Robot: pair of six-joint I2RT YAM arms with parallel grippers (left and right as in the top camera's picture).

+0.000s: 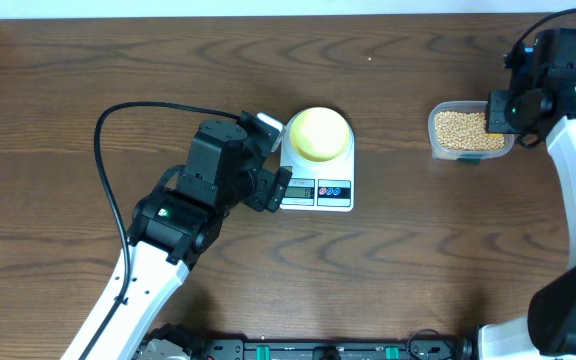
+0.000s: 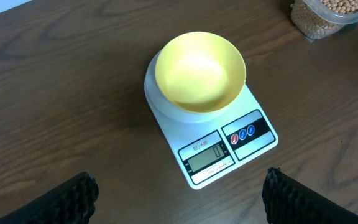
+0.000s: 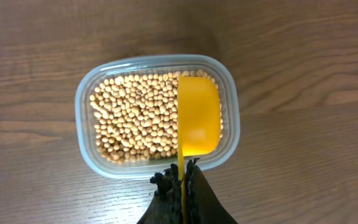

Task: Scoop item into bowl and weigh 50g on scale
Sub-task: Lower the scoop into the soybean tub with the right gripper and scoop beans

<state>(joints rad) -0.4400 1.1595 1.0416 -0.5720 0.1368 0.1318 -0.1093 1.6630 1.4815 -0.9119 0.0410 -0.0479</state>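
From overhead, the bowl point(image 1: 317, 133) sits on the scale point(image 1: 316, 192) at mid-table, with the left gripper point(image 1: 266, 168) just beside the scale's left edge. Well apart to the right, the clear tub point(image 1: 438, 141) holds the beans point(image 1: 460, 127), and the right gripper point(image 1: 496, 114) hangs over the tub's right end. The bare table point(image 1: 398, 260) between the two leaves a wide, unobstructed lane for carrying. In the left wrist view the bowl is empty, centred on the platform, and the display appears to read zero. The two finger pads sit spread at the lower corners with nothing between them, so this pincer is open and idle. In the right wrist view the fingers are clamped on the handle of the yellow scoop point(image 3: 199, 115), whose cup is empty and lies over the beans along the tub's right side. The step in hand looks like the first scoop. The next move likely calls for dipping the cup's lip into the beans and drawing it through them. The scoop must then be lifted level over the tub's near rim, which sits close to the cup, and beans could spill there.
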